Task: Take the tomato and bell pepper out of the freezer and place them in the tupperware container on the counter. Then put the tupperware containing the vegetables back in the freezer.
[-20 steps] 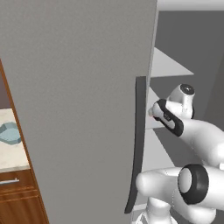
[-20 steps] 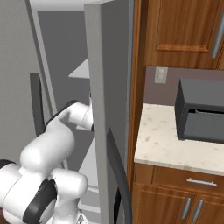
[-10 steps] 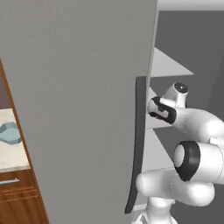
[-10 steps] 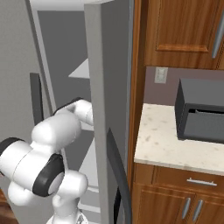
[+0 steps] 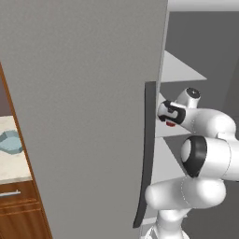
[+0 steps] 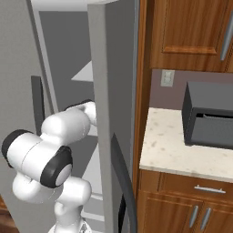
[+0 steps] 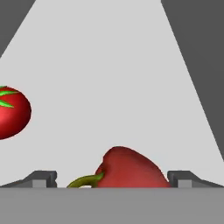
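Fingertips stand spread wide at the bottom of the hand view, one at lower left and one at lower right, with the gripper pinching nothing. Between them, at bottom centre, sits the bell pepper, a lumpy red body with its curved green stem pointing toward the left tip; it looks bracketed, but I cannot tell whether either pad touches it. Its skin is uneven and it lies on its side, so a close from here could, I judge, press on a sloped face and squirt it forward along the pale shelf, or catch the stem alone and let the body swing loose. At the left edge of that frame, well apart from the pepper, rests the tomato; a pepper pushed sideways might roll into it and send it toward the shelf lip. In the left base view the hand reaches past the closed door next to the open freezer, close beside its dark handle, so a careless withdrawal could clip the door. The tupperware container waits at the left edge on the counter.
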### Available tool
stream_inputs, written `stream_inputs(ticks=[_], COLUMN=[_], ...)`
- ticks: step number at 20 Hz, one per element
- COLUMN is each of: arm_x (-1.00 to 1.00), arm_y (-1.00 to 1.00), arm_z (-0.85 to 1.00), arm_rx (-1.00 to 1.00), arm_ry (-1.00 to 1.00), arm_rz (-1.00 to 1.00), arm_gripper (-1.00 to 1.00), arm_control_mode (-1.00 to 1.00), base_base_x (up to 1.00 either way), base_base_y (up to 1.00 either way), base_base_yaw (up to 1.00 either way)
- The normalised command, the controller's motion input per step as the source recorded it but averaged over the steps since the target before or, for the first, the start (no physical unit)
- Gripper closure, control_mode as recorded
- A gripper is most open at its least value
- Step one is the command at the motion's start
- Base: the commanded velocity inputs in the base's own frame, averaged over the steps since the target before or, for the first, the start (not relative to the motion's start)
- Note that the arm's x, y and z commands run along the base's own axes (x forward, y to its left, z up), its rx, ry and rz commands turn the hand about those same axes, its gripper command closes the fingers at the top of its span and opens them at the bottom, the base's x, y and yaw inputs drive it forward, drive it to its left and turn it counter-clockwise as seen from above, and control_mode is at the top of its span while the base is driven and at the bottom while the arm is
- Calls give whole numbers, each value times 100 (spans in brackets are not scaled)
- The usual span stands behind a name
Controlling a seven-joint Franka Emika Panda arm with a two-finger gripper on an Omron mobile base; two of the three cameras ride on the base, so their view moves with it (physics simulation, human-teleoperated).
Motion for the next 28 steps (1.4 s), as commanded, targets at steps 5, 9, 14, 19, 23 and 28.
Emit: stream_inputs(ticks=[5,9,14,19,23,28], arm_x=[3,0,0,0,0,-23], arm_y=[-1,0,0,0,1,0], arm_z=[-21,-29,-42,-51,-51,-23], arm_rx=[0,0,0,0,-2,-2], arm_ry=[0,1,5,9,9,0], arm_rz=[6,4,2,1,0,0], arm_gripper=[-100,-100,-100,-100,100,100], arm_control_mode=[-100,-100,-100,-100,-100,-100], base_base_x=[0,0,0,0,0,0], base_base_y=[0,0,0,0,0,0], base_base_yaw=[0,0,0,0,0,0])
